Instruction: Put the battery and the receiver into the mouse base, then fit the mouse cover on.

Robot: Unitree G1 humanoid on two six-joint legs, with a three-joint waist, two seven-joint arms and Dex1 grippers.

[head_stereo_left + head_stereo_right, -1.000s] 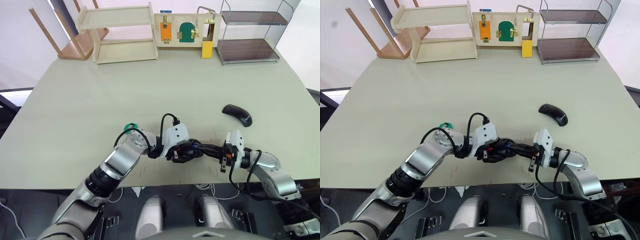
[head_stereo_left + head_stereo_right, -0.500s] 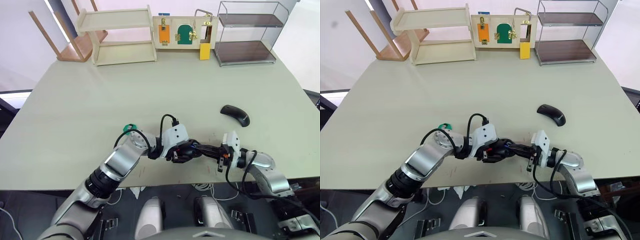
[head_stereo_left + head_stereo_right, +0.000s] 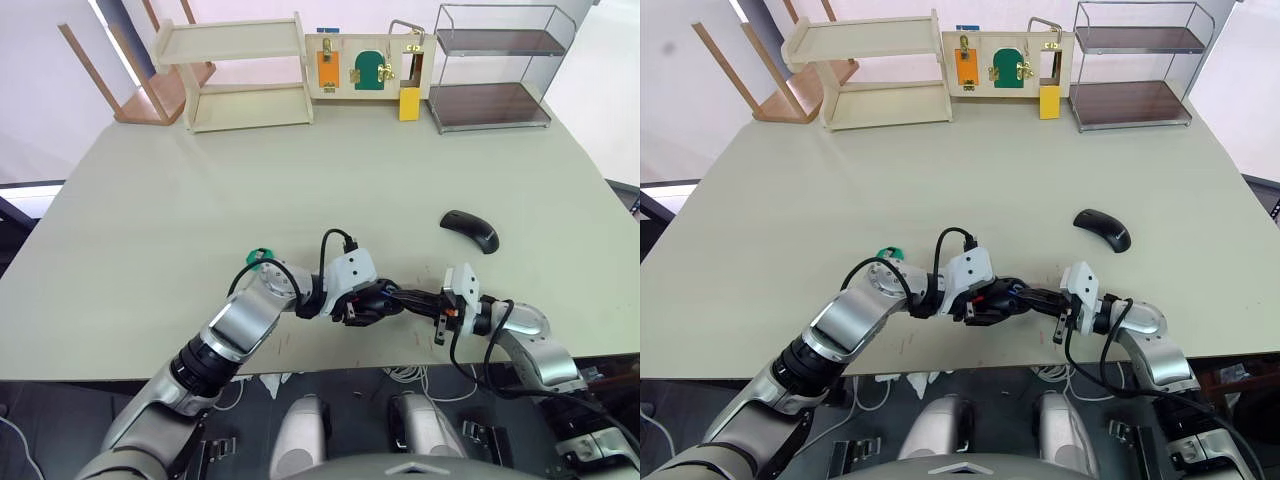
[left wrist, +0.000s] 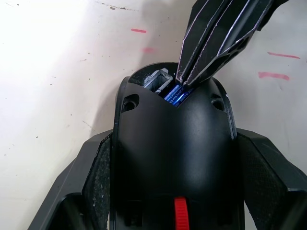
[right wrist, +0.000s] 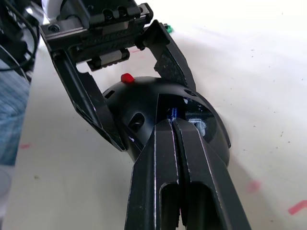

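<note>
Left wrist view shows my left tool (image 4: 168, 201) clamped across the flanks of the mouse base (image 4: 175, 143), one pad on each side, the base resting on the desk (image 4: 57, 72) near its front edge. The base's long axis runs along the left fingers, red wheel nearest the wrist, open rear compartment pointing away toward my right arm. In that compartment I see the battery (image 4: 174, 95), blue, lying lengthwise with the base, and a grey block just beside it, which I judge to be the receiver (image 4: 157, 81). My right tool (image 5: 173, 125) comes at the compartment from the opposite end, fingers pressed together with nothing visible between them, tips on or just above the battery; I cannot tell whether they touch. Both parts appear housed, though seating is not confirmed. The mouse cover (image 3: 472, 230) lies on the desk well apart, beyond the right arm, long axis slanting across the desk. The right arm is nearer it, so I judge the fetch falls to that side.
</note>
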